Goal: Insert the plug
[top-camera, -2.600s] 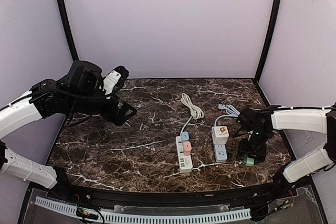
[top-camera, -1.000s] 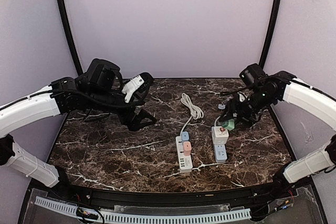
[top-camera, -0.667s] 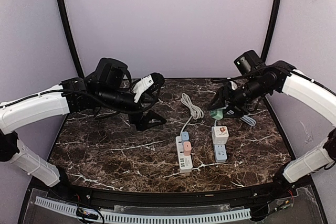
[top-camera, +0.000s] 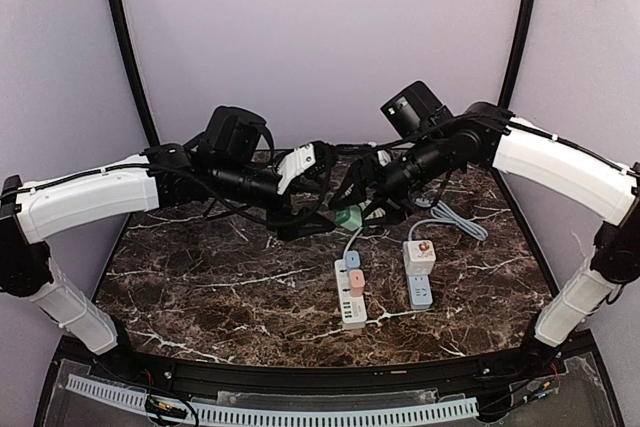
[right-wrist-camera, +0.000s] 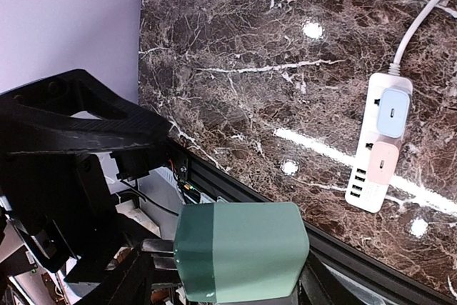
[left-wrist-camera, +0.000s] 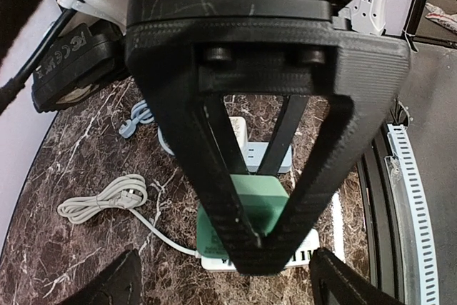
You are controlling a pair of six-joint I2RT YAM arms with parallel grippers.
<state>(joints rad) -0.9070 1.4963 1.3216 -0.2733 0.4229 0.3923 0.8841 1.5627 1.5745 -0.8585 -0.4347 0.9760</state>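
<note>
My right gripper (top-camera: pixel 364 205) is shut on a green plug block (top-camera: pixel 349 215) and holds it in the air over the table's middle. In the right wrist view the plug (right-wrist-camera: pixel 243 248) sits between the fingers, prong end pointing left. My left gripper (top-camera: pixel 312 219) is open and faces it closely. In the left wrist view its fingers (left-wrist-camera: pixel 118 280) stand wide apart, with the plug (left-wrist-camera: pixel 268 205) ahead between them. A white power strip (top-camera: pixel 351 297) with blue and pink adapters lies below, also in the right wrist view (right-wrist-camera: pixel 382 151). A second strip (top-camera: pixel 420 282) carries a white cube.
A coiled white cable (left-wrist-camera: pixel 107 201) lies behind the white strip. A grey-blue cable (top-camera: pixel 452 219) runs from the second strip. Black frame posts (top-camera: pixel 128 47) stand at the back corners. A black rail (top-camera: pixel 320 372) edges the table's front.
My right gripper lifted the green plug from the table's right front and carried it up and left to the middle. My left arm swung right to meet it.
</note>
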